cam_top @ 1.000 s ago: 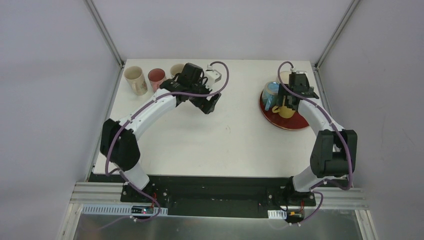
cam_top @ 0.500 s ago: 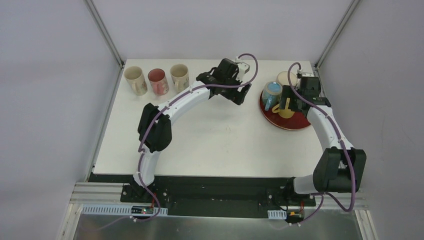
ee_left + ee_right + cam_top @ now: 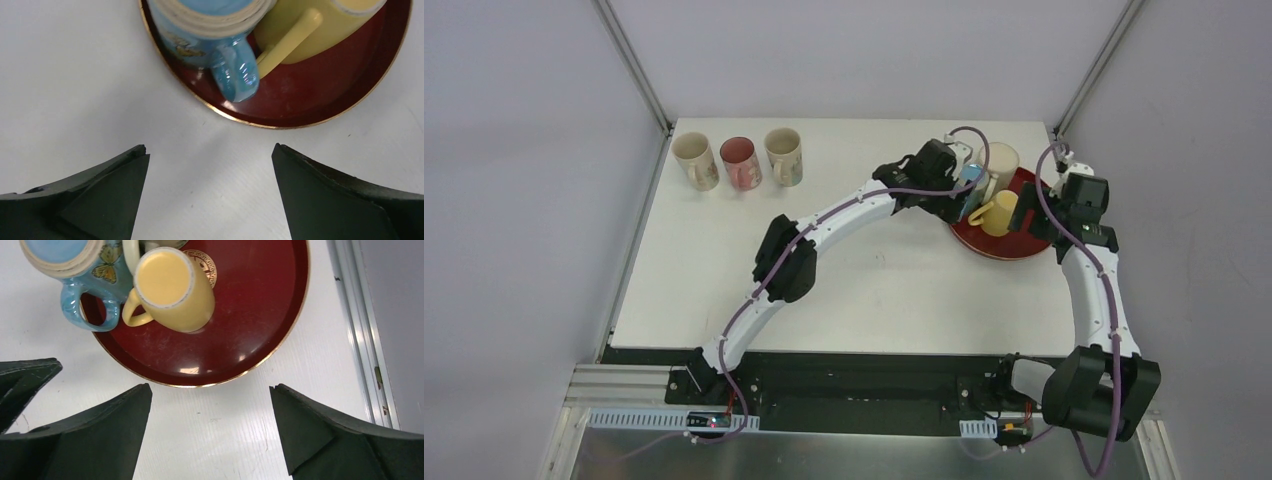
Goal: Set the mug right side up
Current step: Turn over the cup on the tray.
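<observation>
Two grippers, jaws wide apart, holding nothing. Left gripper [image 3: 210, 156] over table [image 3: 75, 100]; tray [image 3: 320, 95] rim just ahead, blue mug [image 3: 200, 35] base-up inside it, handle toward the fingers. Right gripper [image 3: 210, 390]: yellow mug [image 3: 172, 287] base-up ahead, beside the blue one.

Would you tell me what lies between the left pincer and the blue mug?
In the left wrist view, only bare table and the near rim of the red tray lie between the left pincer and the blue mug.

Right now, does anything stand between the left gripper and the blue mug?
Nothing visible does: only table surface and the tray rim lie between the open left gripper and the blue mug; the yellow mug sits beside it.
</observation>
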Motion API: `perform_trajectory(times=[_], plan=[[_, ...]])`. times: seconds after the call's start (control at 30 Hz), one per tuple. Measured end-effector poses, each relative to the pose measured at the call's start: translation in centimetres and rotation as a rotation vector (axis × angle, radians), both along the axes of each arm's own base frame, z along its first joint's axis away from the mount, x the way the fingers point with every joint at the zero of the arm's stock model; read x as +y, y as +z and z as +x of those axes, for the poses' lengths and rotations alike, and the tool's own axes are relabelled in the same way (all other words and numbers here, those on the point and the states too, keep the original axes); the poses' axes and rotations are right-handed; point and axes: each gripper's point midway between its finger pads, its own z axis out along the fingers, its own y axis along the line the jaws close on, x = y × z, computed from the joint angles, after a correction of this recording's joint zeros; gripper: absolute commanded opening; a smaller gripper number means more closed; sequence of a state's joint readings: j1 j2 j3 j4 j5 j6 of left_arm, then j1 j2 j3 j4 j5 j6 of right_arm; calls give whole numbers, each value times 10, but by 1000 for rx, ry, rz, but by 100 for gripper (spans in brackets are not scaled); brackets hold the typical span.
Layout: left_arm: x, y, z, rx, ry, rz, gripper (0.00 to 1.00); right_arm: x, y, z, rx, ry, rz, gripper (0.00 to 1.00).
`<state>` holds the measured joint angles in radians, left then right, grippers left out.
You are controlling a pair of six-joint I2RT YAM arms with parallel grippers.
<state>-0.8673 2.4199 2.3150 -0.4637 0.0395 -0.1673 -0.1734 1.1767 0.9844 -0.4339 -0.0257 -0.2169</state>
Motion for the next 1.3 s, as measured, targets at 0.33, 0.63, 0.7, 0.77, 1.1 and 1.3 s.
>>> perform_trajectory(times=[0.33,0.63,0.7,0.77,1.1,1.3], plan=[[-35,-3,9,-88,17,-35,87,-30,6,-22,-79,-125,65,98],[-42,-25,27,-146,42,-22,70,-31,8,-22,-114,-145,126,98],[-45,-25,26,-152,36,-26,61,-31,9,-22,-119,-144,131,98],[-47,-23,26,-162,31,-31,57,-31,9,-22,-120,-144,137,98],[-57,-6,29,-207,16,-72,44,-30,4,-23,-117,-146,165,99],[-59,-12,30,-215,5,-66,50,-28,5,-23,-120,-140,177,98]])
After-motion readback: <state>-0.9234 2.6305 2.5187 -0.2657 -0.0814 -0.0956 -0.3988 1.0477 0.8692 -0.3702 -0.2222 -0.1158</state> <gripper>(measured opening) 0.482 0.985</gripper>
